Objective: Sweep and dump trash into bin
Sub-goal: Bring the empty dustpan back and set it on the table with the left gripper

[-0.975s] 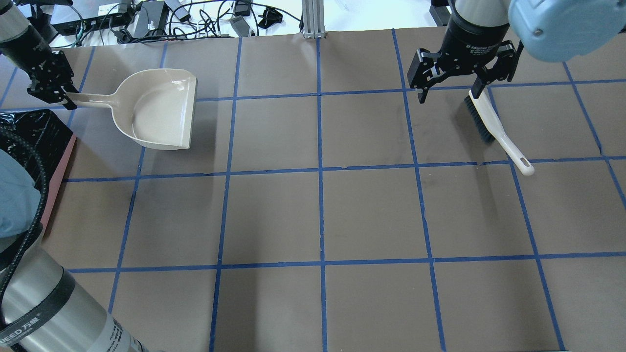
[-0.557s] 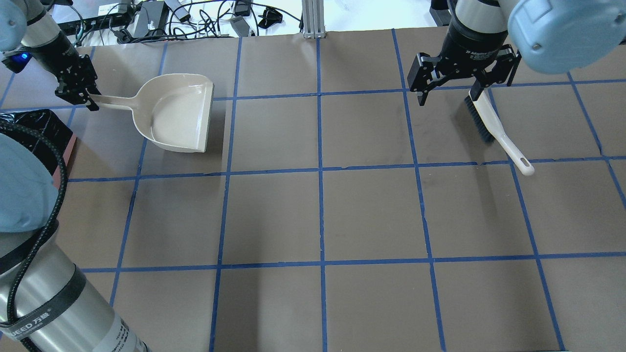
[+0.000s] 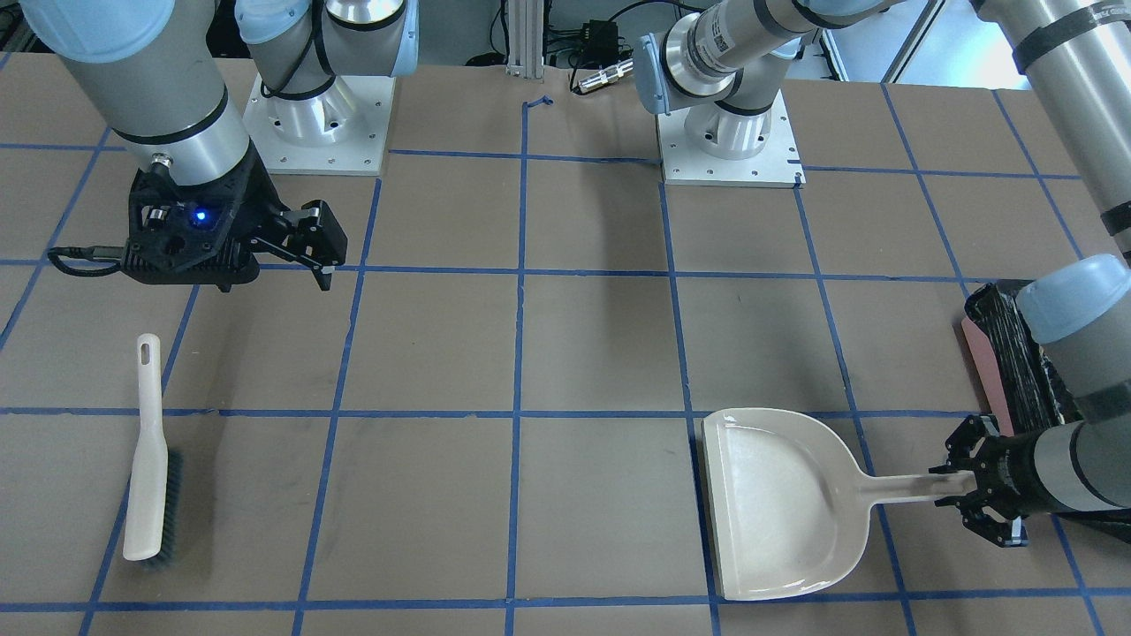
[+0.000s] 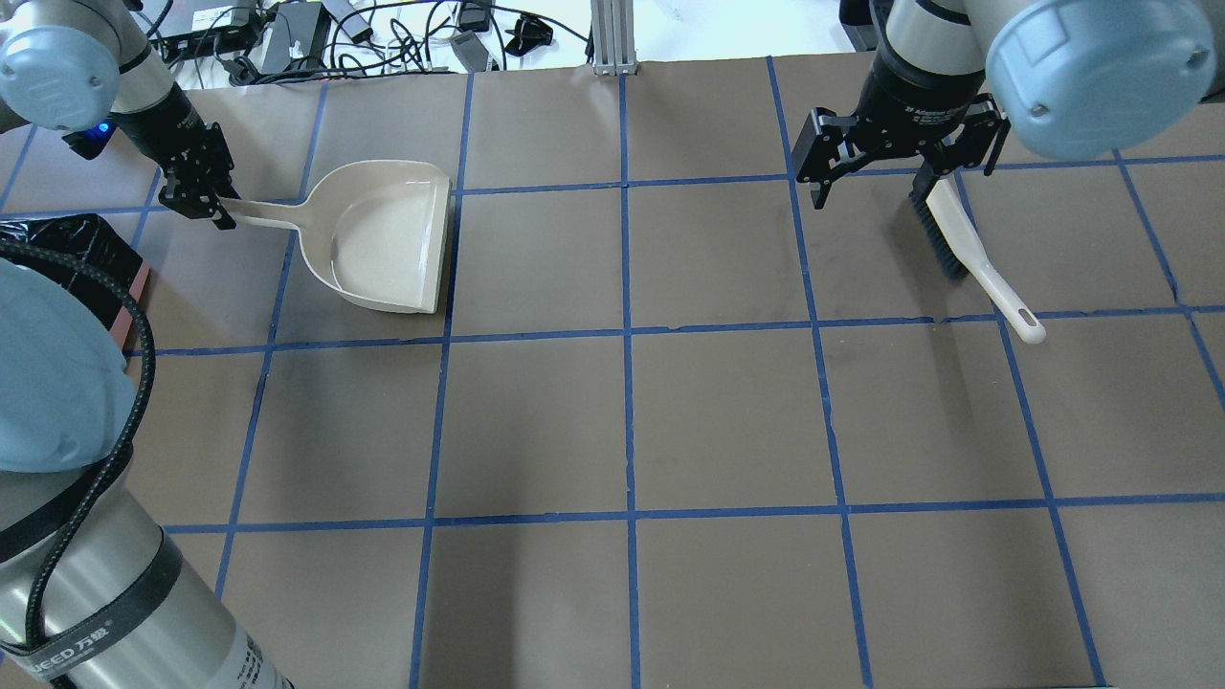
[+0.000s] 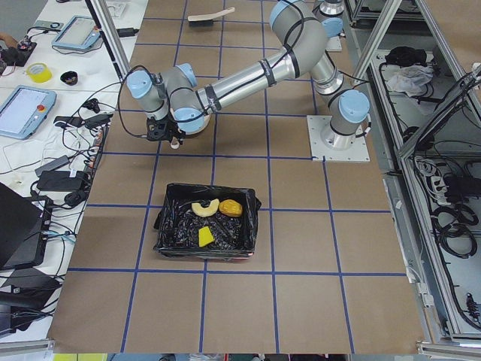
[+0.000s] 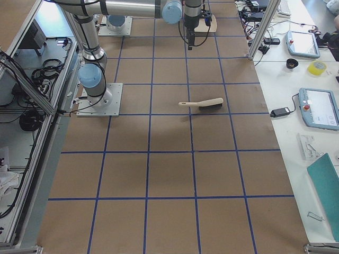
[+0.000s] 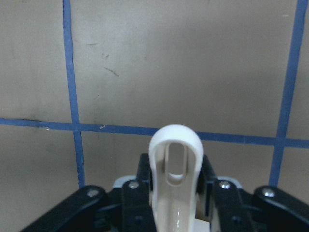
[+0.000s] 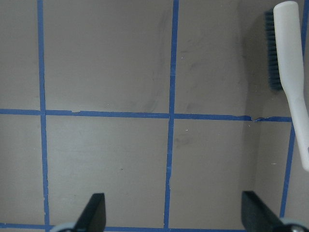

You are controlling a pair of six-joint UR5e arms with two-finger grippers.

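The beige dustpan (image 4: 392,239) is held empty above the table at the far left. My left gripper (image 4: 206,196) is shut on the end of its handle (image 7: 175,193); the front view shows the same grip (image 3: 959,481). The bin (image 5: 207,226), pink-sided with a black bag, stands at the table's left edge (image 4: 57,249). Inside it lie the croissant piece (image 5: 204,208), the potato-like lump (image 5: 231,207) and the sponge piece (image 5: 205,237). My right gripper (image 4: 876,177) is open and empty, above the table beside the brush (image 4: 957,239).
The white-handled brush (image 3: 146,459) lies on the table at the far right, bristles sideways; it also shows in the right wrist view (image 8: 289,72). Blue tape lines grid the brown table. Cables and devices lie beyond the far edge (image 4: 287,38).
My left gripper has carried the dustpan to the right, away from the bin. My right gripper has barely moved and stays open. The brush has not moved.
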